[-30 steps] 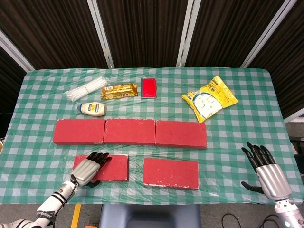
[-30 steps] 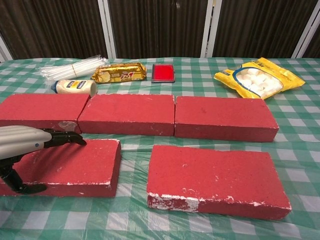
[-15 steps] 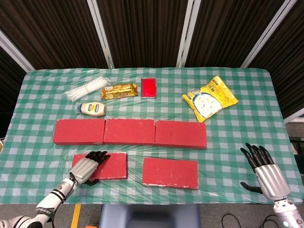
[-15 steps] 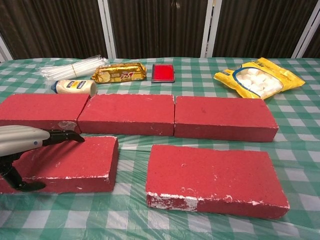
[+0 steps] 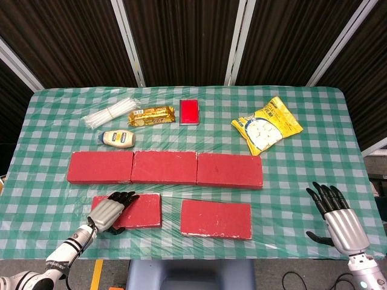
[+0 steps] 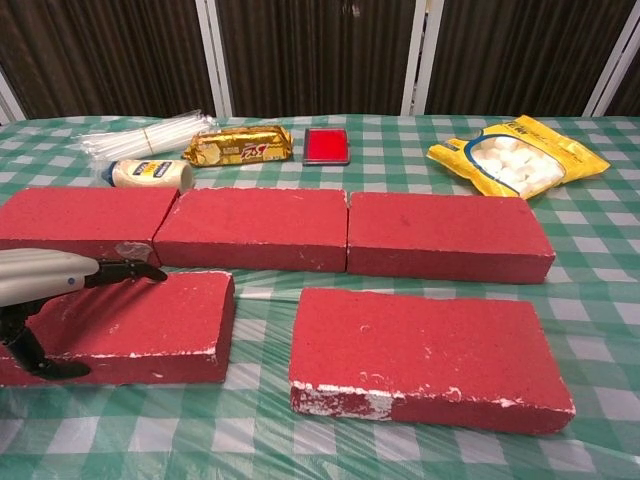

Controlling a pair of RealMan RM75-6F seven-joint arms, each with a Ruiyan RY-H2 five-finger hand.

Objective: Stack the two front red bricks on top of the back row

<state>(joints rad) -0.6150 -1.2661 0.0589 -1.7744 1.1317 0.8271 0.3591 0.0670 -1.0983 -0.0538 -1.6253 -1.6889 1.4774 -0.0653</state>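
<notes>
Three red bricks form the back row [image 5: 164, 167] [image 6: 255, 225], end to end. In front lie two more. My left hand [image 5: 109, 212] [image 6: 50, 285] grips the front left red brick [image 5: 139, 210] [image 6: 150, 315], fingers flat over its top at the left end and thumb against its front face. The front right red brick [image 5: 216, 218] [image 6: 425, 350] lies untouched on the checked cloth. My right hand [image 5: 335, 214] hovers open with its fingers spread, far right near the table's front edge, seen only in the head view.
Behind the back row lie a marshmallow bag [image 5: 266, 125] [image 6: 515, 152], a red flat box [image 5: 190, 111] [image 6: 327, 145], a gold snack packet [image 5: 151, 115], a mayonnaise bottle [image 5: 118, 138] and a bundle of straws [image 5: 112, 113]. Clear plastic film covers the cloth around the bricks.
The front left brick has slid slightly left under my left hand, and its front face shows taller in the chest view. My right hand has barely moved.
</notes>
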